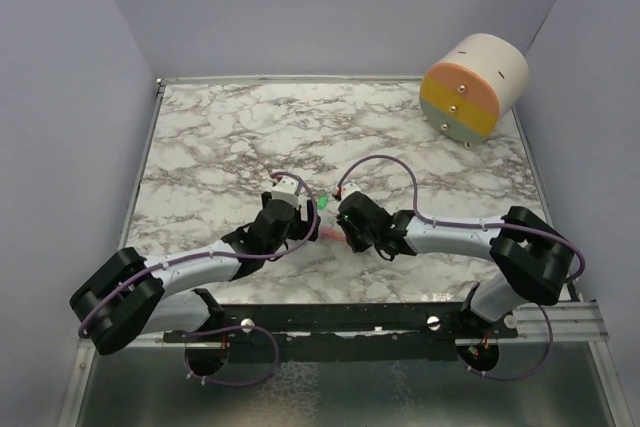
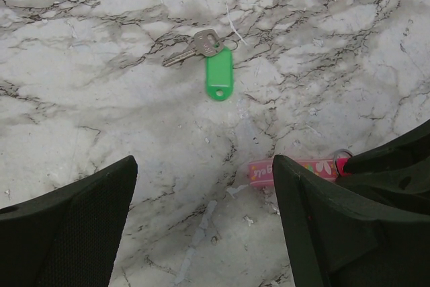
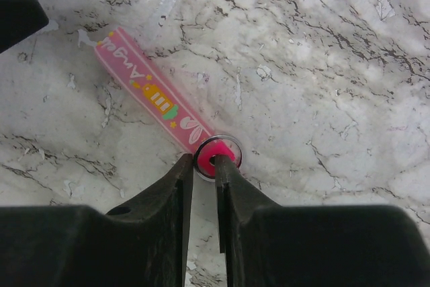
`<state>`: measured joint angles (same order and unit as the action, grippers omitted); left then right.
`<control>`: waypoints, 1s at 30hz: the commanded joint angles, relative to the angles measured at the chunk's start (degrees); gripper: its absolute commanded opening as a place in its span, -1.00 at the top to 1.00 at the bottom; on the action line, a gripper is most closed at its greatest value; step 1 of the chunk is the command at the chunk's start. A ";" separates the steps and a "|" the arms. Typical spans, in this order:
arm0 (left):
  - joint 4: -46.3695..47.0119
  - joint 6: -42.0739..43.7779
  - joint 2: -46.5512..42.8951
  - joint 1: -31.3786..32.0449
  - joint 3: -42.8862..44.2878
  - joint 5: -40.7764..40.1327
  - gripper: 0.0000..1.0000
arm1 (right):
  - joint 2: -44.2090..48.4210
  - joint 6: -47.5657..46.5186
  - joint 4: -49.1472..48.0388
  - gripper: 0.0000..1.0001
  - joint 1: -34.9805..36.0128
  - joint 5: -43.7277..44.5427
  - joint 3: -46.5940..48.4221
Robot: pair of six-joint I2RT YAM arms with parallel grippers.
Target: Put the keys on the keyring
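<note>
Top cam: both arms angled to table (image 1: 200, 127) ctr, left gripper (image 1: 303, 213) and right gripper (image 1: 347, 219) nearly tip to tip. Green key (image 1: 326, 202) a speck between them, toward 12 o'clock; pink key (image 1: 329, 235) a faint streak toward 6. Jaws too small to read from up here. Striped drum (image 1: 473, 87) on its side at the 2 o'clock corner, well apart.

Left wrist cam: left gripper (image 2: 205, 166) jaws wide, bare marble and pink key's near end between. Green key (image 2: 218, 74) flat on table at 12 o'clock, joined by a small loop (image 2: 230, 45) to a metal key (image 2: 190, 50) pointing approx 9 o'clock. Pink key (image 2: 295, 169) at 4 o'clock, partly hidden behind left gripper, ring (image 2: 341, 156) at its far end, right at right gripper's tip.

Right wrist cam: right gripper (image 3: 203, 165) jaws narrow, nipping the ring (image 3: 228, 142) at pink key's near end. Pink key (image 3: 154, 95) flat on table, running off to 10 o'clock, printed w/ letters and small pics. Left gripper (image 3: 17, 11) just a dark corner at 10 o'clock.
</note>
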<state>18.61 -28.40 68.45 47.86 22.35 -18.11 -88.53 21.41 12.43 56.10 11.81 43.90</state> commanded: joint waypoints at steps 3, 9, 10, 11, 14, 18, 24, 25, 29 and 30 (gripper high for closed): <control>1.87 0.11 0.72 0.62 1.49 -2.98 -0.68 | -2.39 0.71 -0.32 0.75 0.49 1.90 0.03; 1.87 0.26 0.97 0.75 1.47 -3.38 -0.68 | 0.33 0.82 -0.15 0.98 0.58 2.56 -0.54; 1.87 0.26 1.04 0.73 1.50 -3.42 -0.68 | 1.36 0.63 -0.32 0.98 0.53 2.27 -0.69; 1.93 0.28 1.07 0.70 1.51 -3.50 -0.68 | 2.57 0.42 -0.52 0.98 0.52 1.92 -0.92; 2.09 0.19 1.16 0.75 1.57 -3.51 -0.68 | 6.80 -0.04 -1.54 0.99 0.52 0.47 -1.93; 2.40 0.22 0.93 0.91 1.64 -3.60 -0.68 | 13.28 -0.87 -3.75 0.99 0.51 -1.84 -3.48; 4.00 0.83 -0.97 1.16 1.41 -2.40 -0.68 | 20.68 -1.55 -7.39 0.98 0.53 -3.47 -5.37; 4.25 0.93 -1.45 1.25 1.43 -2.14 -0.68 | 21.76 -1.67 -8.23 0.99 0.59 -3.53 -5.75; 5.62 1.37 -3.47 1.52 1.27 -0.68 -0.68 | 25.61 -1.65 -12.57 0.98 0.51 -3.50 -7.34; 6.24 1.54 -4.11 1.61 1.10 -0.29 -0.69 | 26.38 -1.53 -13.37 0.99 0.55 -3.36 -7.44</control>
<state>21.04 -27.75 67.22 48.90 22.50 -20.10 -65.25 20.45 5.37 56.31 9.52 37.63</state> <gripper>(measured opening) 0.841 0.013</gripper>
